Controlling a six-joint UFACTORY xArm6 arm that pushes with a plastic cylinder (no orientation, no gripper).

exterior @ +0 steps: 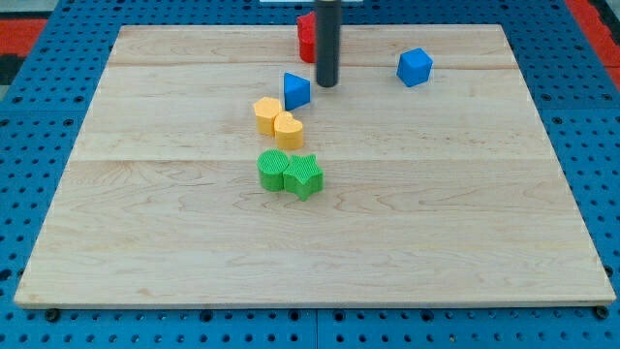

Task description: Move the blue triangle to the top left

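Right now my tip (326, 84) sits just to the view's right of the blue triangle (296, 90), near the bench's (194, 242) top middle. No claw shows, only a rod, with a red block (305, 37) behind it.

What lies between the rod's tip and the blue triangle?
Nothing: in the camera view only a short strip of bare board separates my tip from the blue triangle, just to its left.

Left of the blue triangular block (296, 90) the pale wooden tabletop (145, 194) lies open; two yellow blocks (277, 121) crowd just below it.
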